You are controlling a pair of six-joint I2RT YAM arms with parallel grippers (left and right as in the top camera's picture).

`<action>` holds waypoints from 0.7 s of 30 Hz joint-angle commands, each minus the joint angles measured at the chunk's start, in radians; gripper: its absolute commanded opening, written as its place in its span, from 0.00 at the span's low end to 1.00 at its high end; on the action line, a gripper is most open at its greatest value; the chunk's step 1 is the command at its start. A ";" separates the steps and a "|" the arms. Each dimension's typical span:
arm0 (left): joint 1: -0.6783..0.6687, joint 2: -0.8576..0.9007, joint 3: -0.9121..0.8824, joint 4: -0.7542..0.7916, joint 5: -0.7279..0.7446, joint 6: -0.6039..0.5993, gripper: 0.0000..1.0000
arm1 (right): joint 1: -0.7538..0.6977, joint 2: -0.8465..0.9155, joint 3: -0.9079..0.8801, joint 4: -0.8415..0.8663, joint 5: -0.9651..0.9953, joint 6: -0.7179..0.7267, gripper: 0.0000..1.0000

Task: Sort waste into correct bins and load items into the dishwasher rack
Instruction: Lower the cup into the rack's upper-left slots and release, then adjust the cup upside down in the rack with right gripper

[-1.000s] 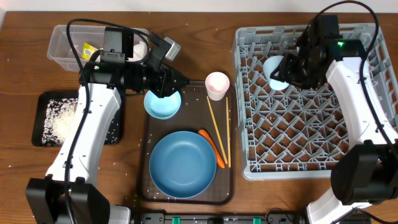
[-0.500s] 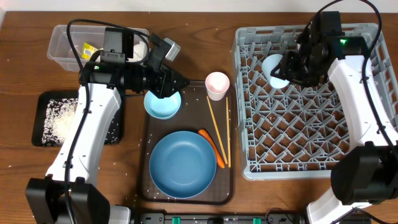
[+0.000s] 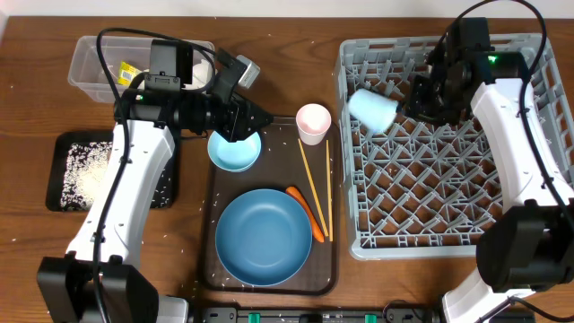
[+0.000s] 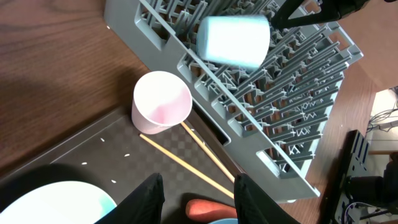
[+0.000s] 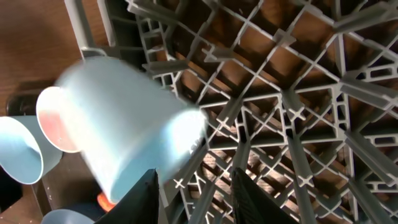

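At the far left, a shallow black tray [image 3: 61, 141] holds loose white rice [image 3: 81, 179]. Beyond it, the clear tub [image 3: 85, 54] contains a yellow-green wrapper [image 3: 128, 71] and a white tissue [image 3: 203, 68]. The left gripper [image 3: 254, 118] hovers over the far rim of the small light-blue bowl [image 3: 231, 152], fingers apart with nothing between them. On the brown serving tray [image 3: 269, 178] lie the blue plate [image 3: 264, 236], the carrot [image 3: 307, 213] and two chopsticks [image 3: 314, 184] — the pink cup [image 3: 313, 121] stands at its far end. The light-blue cup [image 3: 371, 109] lies on its side on the far left part of the dishwasher rack [image 3: 352, 206] — the right gripper [image 5: 194, 180], just right of it, is released and empty.
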 commanded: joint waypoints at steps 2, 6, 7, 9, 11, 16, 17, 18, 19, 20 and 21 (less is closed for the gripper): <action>-0.002 -0.011 0.020 -0.002 -0.010 0.006 0.38 | 0.003 0.008 0.019 0.011 0.011 -0.013 0.35; -0.002 -0.011 0.020 -0.002 -0.010 0.006 0.38 | 0.004 0.008 0.019 0.024 -0.014 -0.047 0.53; -0.002 -0.011 0.020 -0.002 -0.010 0.006 0.38 | 0.004 0.008 0.019 0.027 -0.021 -0.051 0.57; -0.002 -0.011 0.020 -0.002 -0.010 0.006 0.38 | 0.005 0.008 0.019 0.035 -0.034 -0.059 0.62; -0.002 -0.011 0.020 -0.002 -0.010 0.006 0.38 | 0.005 0.008 0.019 0.044 -0.048 -0.074 0.67; -0.002 -0.011 0.020 -0.002 -0.010 0.006 0.38 | 0.005 0.008 0.019 0.104 -0.079 -0.143 0.69; -0.002 -0.011 0.020 -0.002 -0.010 0.006 0.38 | 0.005 0.008 0.019 0.123 -0.086 -0.164 0.69; -0.002 -0.011 0.020 -0.002 -0.010 0.006 0.38 | 0.008 0.008 0.019 0.142 -0.098 -0.185 0.68; -0.002 -0.011 0.020 -0.002 -0.010 0.006 0.38 | 0.012 0.008 0.019 0.160 -0.110 -0.203 0.65; -0.002 -0.011 0.020 -0.002 -0.010 0.006 0.38 | 0.017 0.008 0.019 0.168 -0.117 -0.213 0.63; -0.002 -0.011 0.020 -0.002 -0.010 0.006 0.38 | 0.023 0.009 0.019 0.177 -0.120 -0.224 0.62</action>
